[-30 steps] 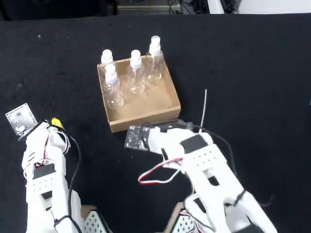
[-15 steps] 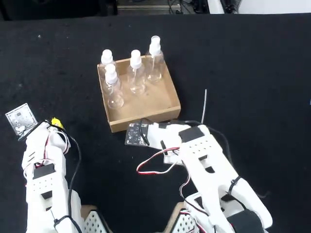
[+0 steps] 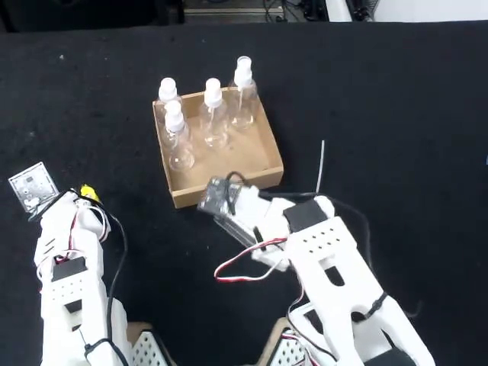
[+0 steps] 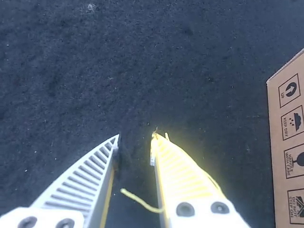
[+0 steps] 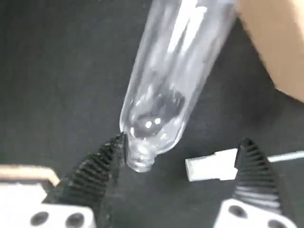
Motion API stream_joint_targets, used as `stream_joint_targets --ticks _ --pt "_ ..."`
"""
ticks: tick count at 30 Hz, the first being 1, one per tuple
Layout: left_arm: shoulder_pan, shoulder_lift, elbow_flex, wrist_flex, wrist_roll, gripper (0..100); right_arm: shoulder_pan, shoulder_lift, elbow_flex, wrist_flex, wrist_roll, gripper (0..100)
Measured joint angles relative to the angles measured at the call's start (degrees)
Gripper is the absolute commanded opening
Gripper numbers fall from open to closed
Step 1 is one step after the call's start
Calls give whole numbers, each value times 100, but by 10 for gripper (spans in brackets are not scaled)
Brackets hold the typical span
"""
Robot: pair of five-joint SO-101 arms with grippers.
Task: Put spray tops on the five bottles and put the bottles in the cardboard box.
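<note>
Between spread fingers of right gripper [image 5: 183,140]: clear plastic bottle [image 5: 176,76], open neck touching one, white spray top [image 5: 211,169] beside the other; left gripper [image 4: 135,137] parted, gripping nothing

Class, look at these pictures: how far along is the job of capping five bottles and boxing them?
Done: four capped bottles stand in the cardboard box. In hand: the fifth bottle lies uncapped on the table between the open fingers of the right gripper, with a loose spray top beside it. Left: fit that top and set the bottle in the box.
</note>
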Motion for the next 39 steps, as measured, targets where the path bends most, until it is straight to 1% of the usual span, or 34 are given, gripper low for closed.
stream_joint_targets --ticks 2,6,8,11,13,16,22,24,28,31,33,37,39 --pt "0 0 0 0 0 95 -88 0 0 -88 -510 325" --pt "0 0 0 0 0 95 -501 0 0 -202 -1073 325" --pt "0 0 0 0 0 95 -651 0 0 -422 -1240 325" --pt "0 0 0 0 0 95 -633 123 105 -1037 -1380 325" --pt "0 0 0 0 0 95 -545 387 229 -1433 -1415 325" --pt "0 0 0 0 0 95 -510 888 246 -1705 -1459 325" --pt "0 0 0 0 0 95 -510 1618 246 -1846 -1468 316" --pt "0 0 0 0 0 95 -510 1679 246 -1846 -1468 240" --pt "0 0 0 0 0 95 -510 1679 246 -1846 -1459 11" --pt "0 0 0 0 0 95 -457 1679 246 -1846 -1415 39" --pt "0 0 0 0 0 95 -290 1679 246 -1776 -1222 28" --pt "0 0 0 0 0 95 325 1679 -176 -1029 -659 12" --pt "0 0 0 0 0 95 747 1679 -589 -413 -141 11"
